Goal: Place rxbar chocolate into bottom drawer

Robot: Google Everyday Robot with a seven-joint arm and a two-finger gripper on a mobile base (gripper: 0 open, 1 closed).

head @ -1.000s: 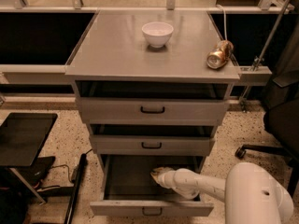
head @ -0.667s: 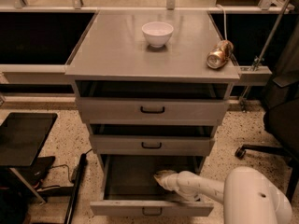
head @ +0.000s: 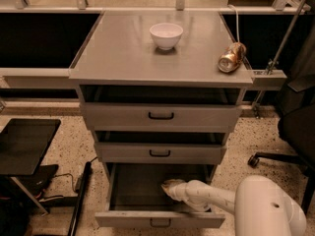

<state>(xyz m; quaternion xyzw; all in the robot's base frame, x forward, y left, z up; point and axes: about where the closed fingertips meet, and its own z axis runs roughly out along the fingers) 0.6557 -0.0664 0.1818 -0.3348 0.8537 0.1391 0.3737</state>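
The bottom drawer [head: 147, 219] of the grey cabinet is pulled open, with its dark inside showing. My white arm reaches in from the lower right, and my gripper [head: 170, 187] is down inside the drawer, right of its middle. The rxbar chocolate is not visible; the gripper's end is a pale blur against the drawer floor. The two shallower drawers above, the top drawer [head: 161, 115] and the middle drawer [head: 160, 153], stand slightly open.
A white bowl [head: 166, 35] and a tipped gold-silver can [head: 231, 58] sit on the cabinet top. A black stand [head: 24, 144] is at the left on the floor. An office chair base [head: 275, 159] is at the right.
My arm and gripper have shifted slightly within the bottom drawer, staying low inside it. Nothing else has moved.
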